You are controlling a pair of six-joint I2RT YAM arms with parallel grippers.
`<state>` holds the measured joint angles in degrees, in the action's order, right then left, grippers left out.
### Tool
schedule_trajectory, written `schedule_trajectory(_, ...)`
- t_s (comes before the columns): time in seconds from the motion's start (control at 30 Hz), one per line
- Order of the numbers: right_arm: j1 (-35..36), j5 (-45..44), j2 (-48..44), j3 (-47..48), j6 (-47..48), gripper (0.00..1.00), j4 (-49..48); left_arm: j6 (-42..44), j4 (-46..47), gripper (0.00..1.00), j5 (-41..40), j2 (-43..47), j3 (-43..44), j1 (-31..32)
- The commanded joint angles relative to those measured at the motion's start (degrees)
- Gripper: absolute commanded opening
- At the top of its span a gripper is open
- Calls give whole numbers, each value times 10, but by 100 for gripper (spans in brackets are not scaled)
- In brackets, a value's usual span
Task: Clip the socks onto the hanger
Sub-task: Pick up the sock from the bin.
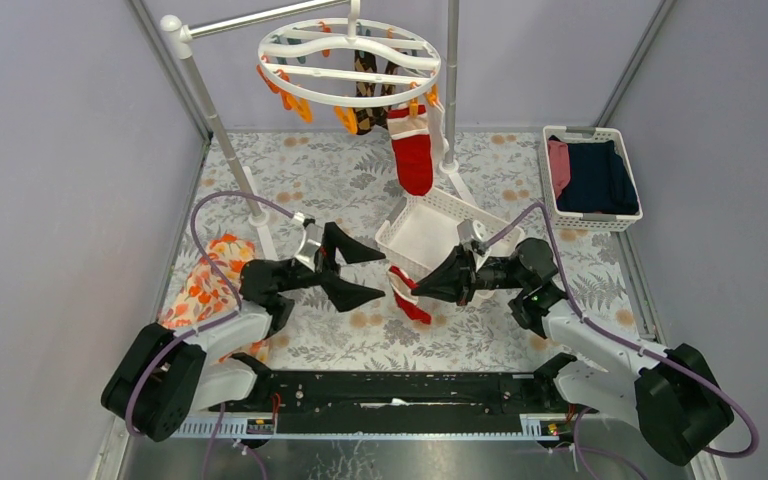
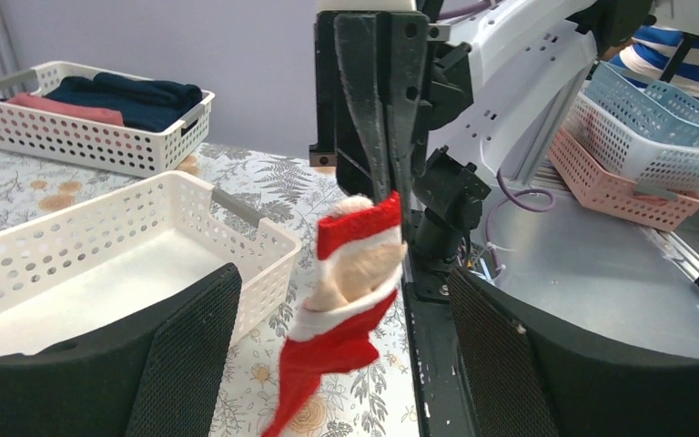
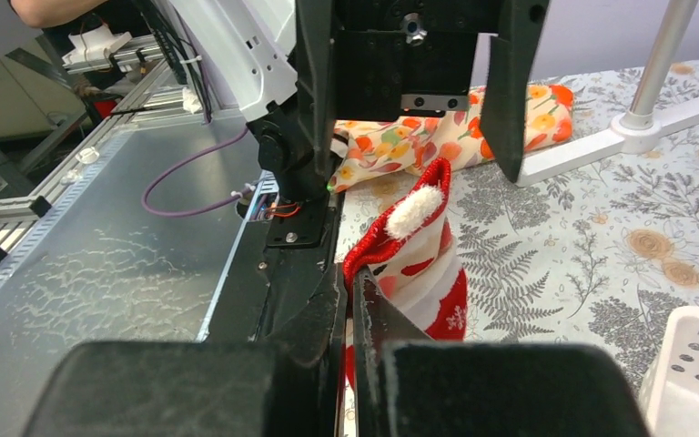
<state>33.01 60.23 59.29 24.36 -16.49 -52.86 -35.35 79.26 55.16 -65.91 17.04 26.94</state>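
My right pincer [image 1: 401, 289] clenched only the cuff edge of the red sock [image 2: 350, 300]; my left pincer [image 1: 380, 274] gaped. So thin a pinch could slip.

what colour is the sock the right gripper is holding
The sock is red with white bands and a fuzzy cream cuff; clearest in the left wrist view.

My overhead view looks down from above and behind the rig, taking in the whole worktop [image 1: 520, 180] from afar. The left wrist camera faces rightward across it, close on the red sock [image 2: 355, 300]. The right wrist camera faces leftward at the same sock, closer still. All three of my views share it.
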Motion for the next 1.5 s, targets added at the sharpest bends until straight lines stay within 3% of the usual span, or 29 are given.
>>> schedule_trajectory(0.0, 4, 25, 6, 24, -2, 0, -10, 13, -26, 88, -11, -26, 30, -1)
schedule_trajectory(0.2, 4, 30, 14, 26, -3, 0, -11, 23, -48, 86, -2, -53, 60, 7)
schedule_trajectory(0.3, 4, 31, 20, 28, -5, 0, -11, 36, -68, 75, 11, -68, 82, 23)
schedule_trajectory(0.33, 4, 29, 20, 28, -4, 0, -9, 39, -81, 64, 16, -73, 89, 26)
schedule_trajectory(0.4, 4, 28, 18, 28, -1, 0, -5, 37, -94, 56, 26, -82, 100, 28)
schedule_trajectory(0.8, 4, 21, 11, 28, 13, 0, 12, 76, -178, 55, 63, -74, 115, 37)
schedule_trajectory(0.93, 4, 15, 10, 30, 17, 0, 19, 51, -152, 27, 78, -86, 120, 42)
schedule_trajectory(1.03, 4, 8, 7, 32, 29, 0, 40, 35, -128, 0, 74, -82, 114, 41)
schedule_trajectory(1.13, 4, -34, -4, 41, 60, 0, 102, 68, -171, 0, 41, -43, 105, 36)
schedule_trajectory(1.23, 3, -122, -24, 53, 104, 11, 179, 127, -254, 0, -23, 22, 88, 32)
schedule_trajectory(1.4, 3, -252, -58, 56, 106, 52, 205, 160, -281, 0, -133, 129, 35, 32)
schedule_trajectory(1.47, 4, -270, -63, 68, 100, 61, 209, 169, -283, 0, -193, 155, 18, 32)
